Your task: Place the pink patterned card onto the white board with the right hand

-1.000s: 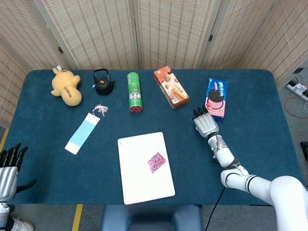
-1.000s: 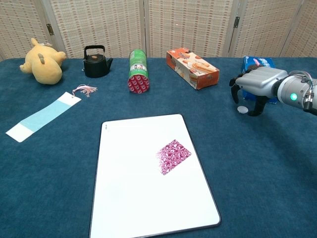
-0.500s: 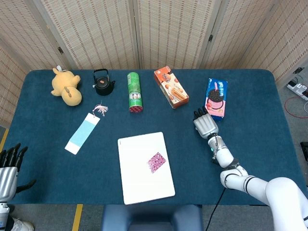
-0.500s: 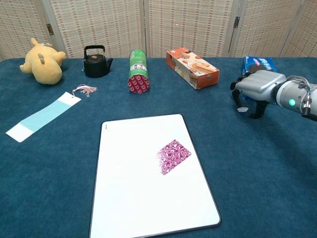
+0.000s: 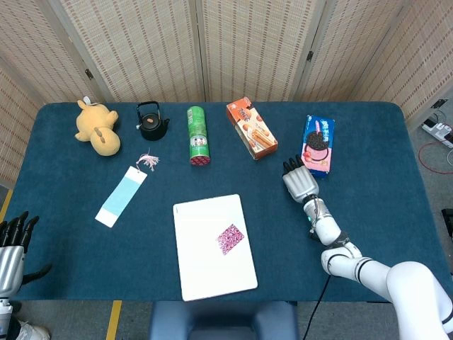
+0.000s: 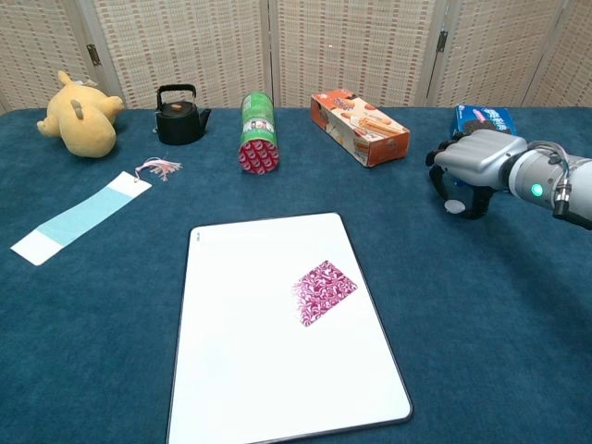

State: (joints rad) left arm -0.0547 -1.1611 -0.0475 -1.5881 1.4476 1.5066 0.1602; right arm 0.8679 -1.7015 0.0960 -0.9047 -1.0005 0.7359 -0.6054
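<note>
The pink patterned card (image 5: 230, 239) (image 6: 324, 291) lies flat on the right half of the white board (image 5: 205, 262) (image 6: 250, 370), near the table's front middle. My right hand (image 5: 299, 180) (image 6: 474, 159) rests to the right of the board, well apart from the card, just in front of a blue cookie box (image 5: 319, 144). Its fingers hang loosely curved and apart, closing on a small white disc. My left hand (image 5: 13, 248) shows at the bottom left corner of the head view, off the table, fingers spread and empty.
Along the back stand a yellow plush toy (image 5: 98, 126), a black teapot (image 5: 151, 122), a green can (image 5: 199, 135) and an orange snack box (image 5: 251, 128). A light blue bookmark (image 5: 122, 196) with a tassel lies left of the board.
My right hand has drifted slightly left, staying beside the cookie box. The left hand has stayed at the same height. Card and board have not moved.
</note>
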